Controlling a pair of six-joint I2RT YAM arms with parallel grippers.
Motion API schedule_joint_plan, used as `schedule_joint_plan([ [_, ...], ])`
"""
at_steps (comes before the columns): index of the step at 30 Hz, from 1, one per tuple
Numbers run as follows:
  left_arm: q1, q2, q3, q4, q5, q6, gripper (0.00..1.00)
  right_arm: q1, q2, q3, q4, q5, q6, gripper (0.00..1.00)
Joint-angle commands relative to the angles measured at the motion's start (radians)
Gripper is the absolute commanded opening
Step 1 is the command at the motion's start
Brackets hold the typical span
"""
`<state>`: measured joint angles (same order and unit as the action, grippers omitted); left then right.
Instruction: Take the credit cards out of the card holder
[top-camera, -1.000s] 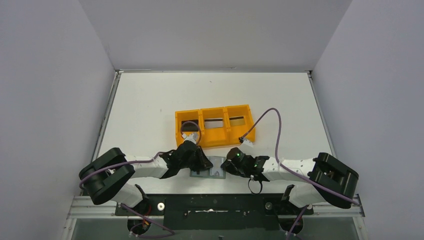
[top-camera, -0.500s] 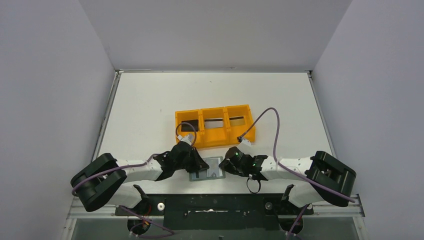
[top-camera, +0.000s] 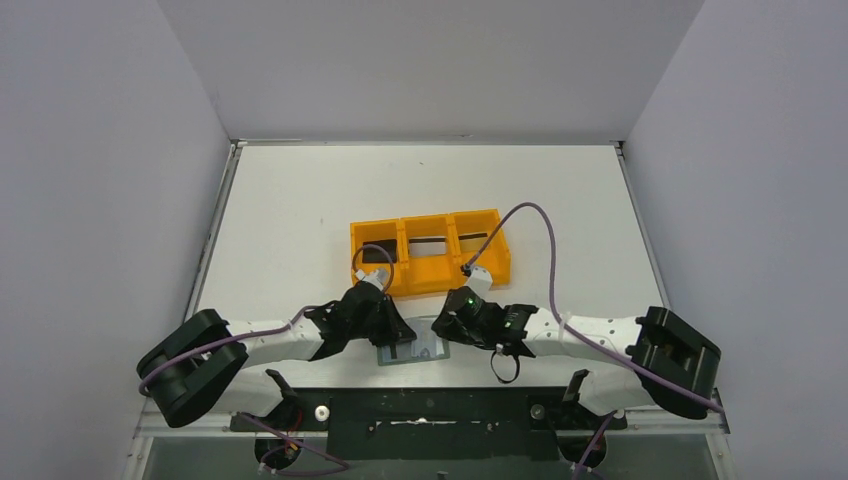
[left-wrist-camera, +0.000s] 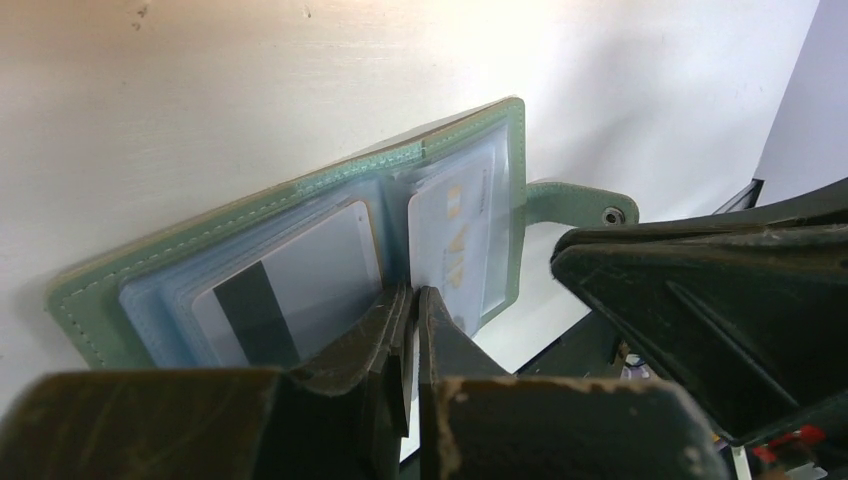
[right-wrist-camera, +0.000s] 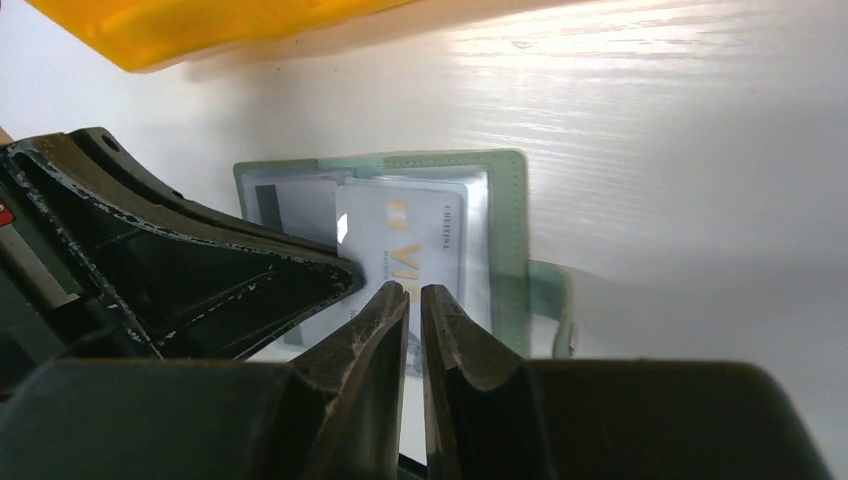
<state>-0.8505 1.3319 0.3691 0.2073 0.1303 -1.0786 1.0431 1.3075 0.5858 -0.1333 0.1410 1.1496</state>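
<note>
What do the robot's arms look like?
The left arm and right arm are white tubes with chunky black joints. A purple cable loops along each. A green light glows on the right wrist. The fingers are black, wedge-shaped and scuffed.

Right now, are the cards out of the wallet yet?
Not yet. Done: the card holder lies open on the table. In hand: the left gripper is shut at its middle fold, and the right gripper is nearly closed above the gold-lettered card; a grip can't be confirmed. Left: that card and the black-striped card are both inside their pockets.
</note>
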Motion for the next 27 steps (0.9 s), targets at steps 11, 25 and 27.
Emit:
schedule_joint_plan([
  [11,0.008,-0.033,0.017,-0.111,-0.011,0.045,0.06,0.035,0.203,0.021,-0.018,-0.016,0.054,0.13],
  [25,0.028,-0.054,0.026,-0.125,0.036,0.083,0.19,0.036,0.205,-0.023,-0.023,-0.004,0.122,0.09],
  [27,0.030,-0.049,0.020,-0.096,0.062,0.082,0.19,0.036,0.205,-0.023,-0.019,-0.005,0.123,0.09],
])
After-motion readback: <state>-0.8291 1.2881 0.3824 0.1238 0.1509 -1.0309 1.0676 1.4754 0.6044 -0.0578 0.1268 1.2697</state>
